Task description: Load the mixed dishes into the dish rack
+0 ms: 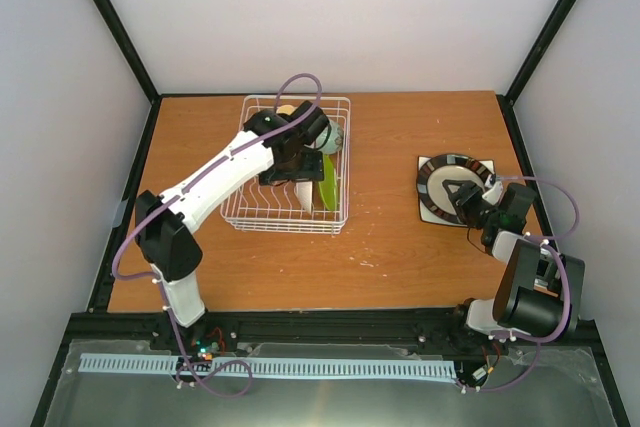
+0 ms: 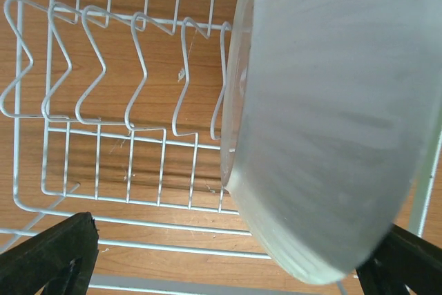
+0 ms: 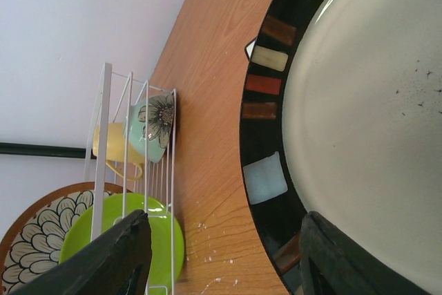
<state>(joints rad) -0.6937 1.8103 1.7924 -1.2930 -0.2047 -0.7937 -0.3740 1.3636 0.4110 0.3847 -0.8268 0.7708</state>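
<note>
Reaching across the dish rack (image 1: pixel 250 209) from 7 o'clock, the left arm has the left gripper (image 2: pixel 226 257) down among the plates at the rack's middle. Jaws spread wide. One black finger (image 2: pixel 48 260) sits low at 7 o'clock in the wrist view, well apart from the white plate (image 2: pixel 331 122). The other is at 5 o'clock, right by the plate's rim; contact there cannot be told. Nothing clamped.

The white plate stands on edge against the row of wire prongs, its pale surface filling the wrist view from 12 to 5 o'clock. Just beside it, at its 3 o'clock in the top view, the lime-green plate (image 1: pixel 329 187) is also on edge. In the rack's 2 o'clock corner sits the pale grey-green cup (image 1: pixel 337 135), flower print on its side. Beside it, at the 12 o'clock end, is the yellow-tan mug (image 1: pixel 288 110).

At 3 o'clock from the rack and well apart from it, the cream plate with dark patterned rim (image 1: pixel 437 179) lies flat on a white mat (image 1: pixel 428 215) on the wooden table (image 1: pixel 200 247). At that plate's 4 o'clock edge the right gripper (image 3: pixel 228 246) sits low, jaws part open. Both fingers are over the plate. It holds nothing; whether either finger touches the plate cannot be told
</note>
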